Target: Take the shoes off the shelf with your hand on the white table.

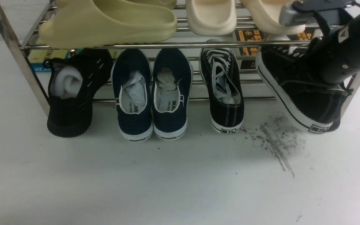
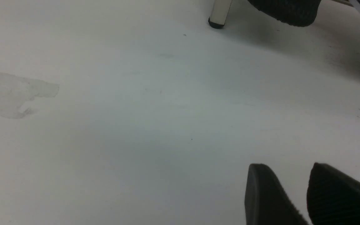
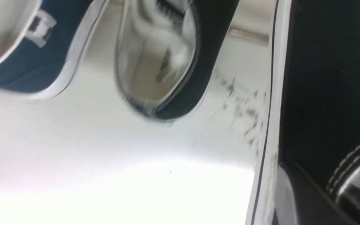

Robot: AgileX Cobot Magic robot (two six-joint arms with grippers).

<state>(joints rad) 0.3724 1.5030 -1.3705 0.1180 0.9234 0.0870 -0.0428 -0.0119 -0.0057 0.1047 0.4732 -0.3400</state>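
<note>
black canvas sneaker (image 1: 225, 93) upright on the chrome shelf (image 1: 167, 46), tilted sneaker (image 1: 295, 90) beside it, heel toward the white table (image 1: 167, 175)

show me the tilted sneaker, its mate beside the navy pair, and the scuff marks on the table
tilted sneaker (image 1: 308, 103), front view, on its black canvas side.
mate sneaker (image 1: 227, 114), front view, on its heel canvas.
scuff marks (image 1: 275, 140), front view, on the middle of the dark streaks.

The white table (image 1: 105, 187) carried the chrome shelf (image 1: 167, 46) and a patch of dark scuff streaks (image 1: 277, 140). Left of that patch, heels stuck out over the table — a black sneaker (image 1: 222, 90), a navy pair (image 1: 152, 93), a black knit shoe (image 1: 73, 93).
</note>
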